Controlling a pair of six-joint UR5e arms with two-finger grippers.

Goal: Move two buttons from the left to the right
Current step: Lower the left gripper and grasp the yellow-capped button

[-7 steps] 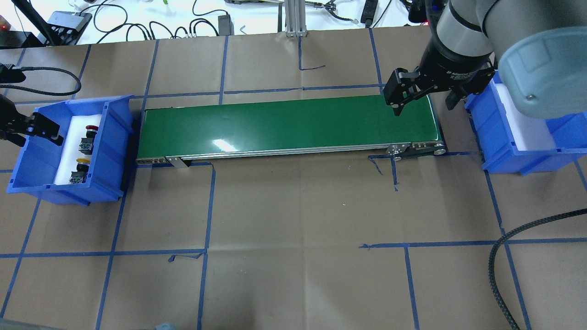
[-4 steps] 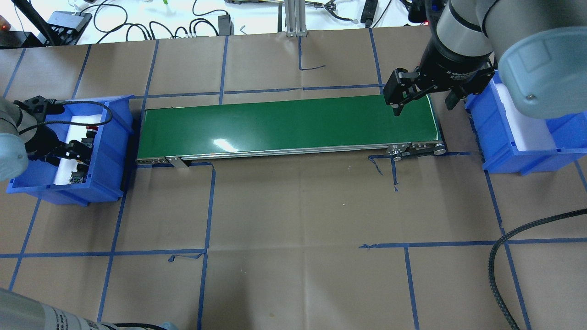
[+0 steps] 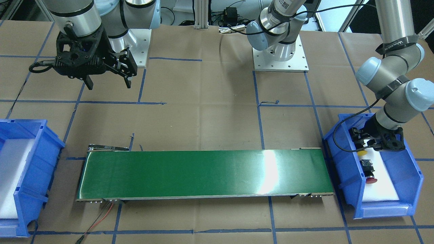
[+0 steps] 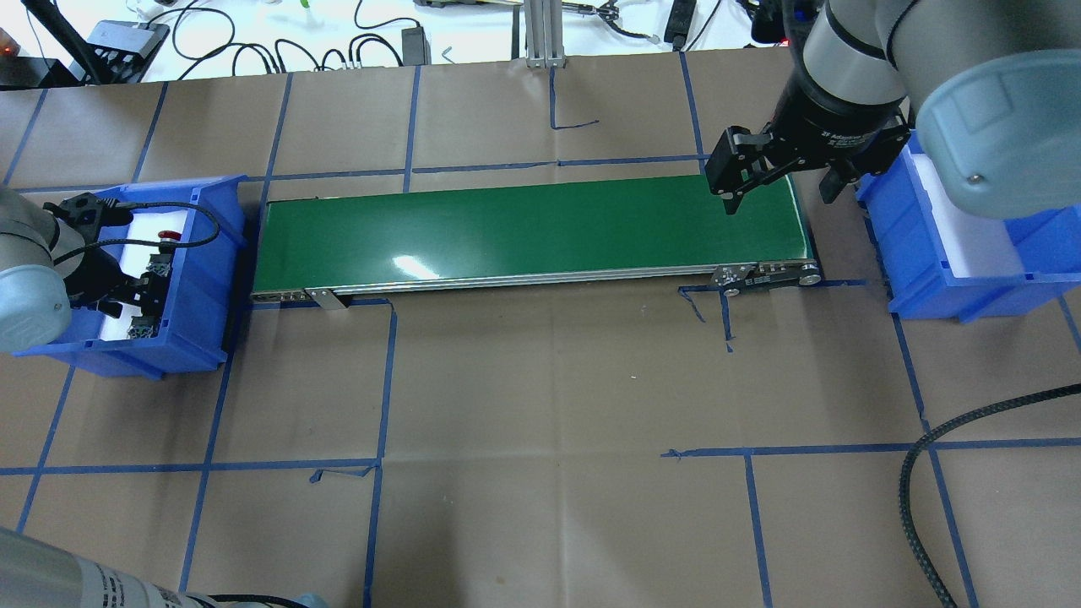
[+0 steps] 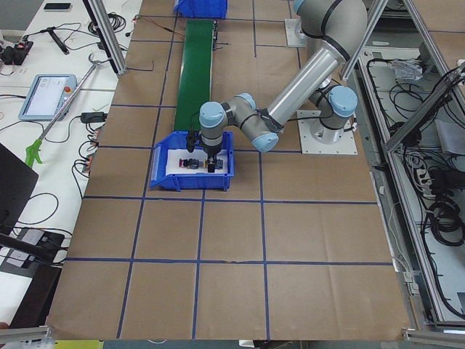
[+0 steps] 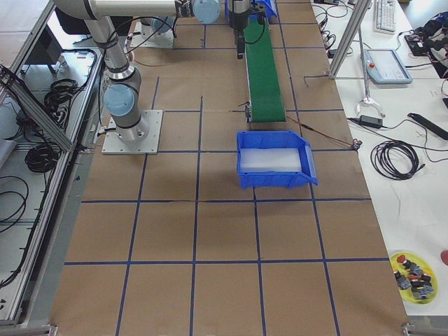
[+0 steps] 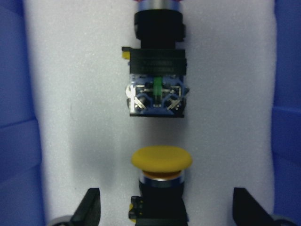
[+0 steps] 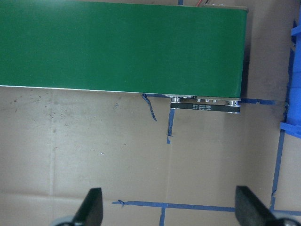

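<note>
Step in hand: first pick. Neither button has gone over yet, both lie in the left bin (image 3: 347, 162) on its white foam pad (image 7: 70, 117)

My left claw (image 7: 168, 212) is down inside that bin, spread wide and gripping nothing. The fingers (image 7: 91, 209) stand either side of the yellow button (image 7: 161, 158), well clear of it. That one lies on its side, with the cap pointing at the terminal end of the red button (image 7: 157, 80). The two lie in line, close but not touching. Only a sliver of the red cap shows at the top of the wrist view

My right claw (image 4: 781, 196) hangs spread and empty above the bare table by the right end of the green conveyor belt (image 4: 532, 228), just beside the right bin (image 4: 929, 253), which holds only foam

Next move, as I judge it:
- Lower a little and centre on the black body below the yellow cap
- Press the fingers onto its flat sides, not the round cap, which would likely slip
- Keep off the red button
- Lift clear of the bin wall before swinging to the belt

Writing:
- White print on my right wrist collar in the overhead view, too small to read
- White lettering on a strap around my left arm in the front view, cannot make it out with confidence
- Faint marks on the red button's black block, blurred
</note>
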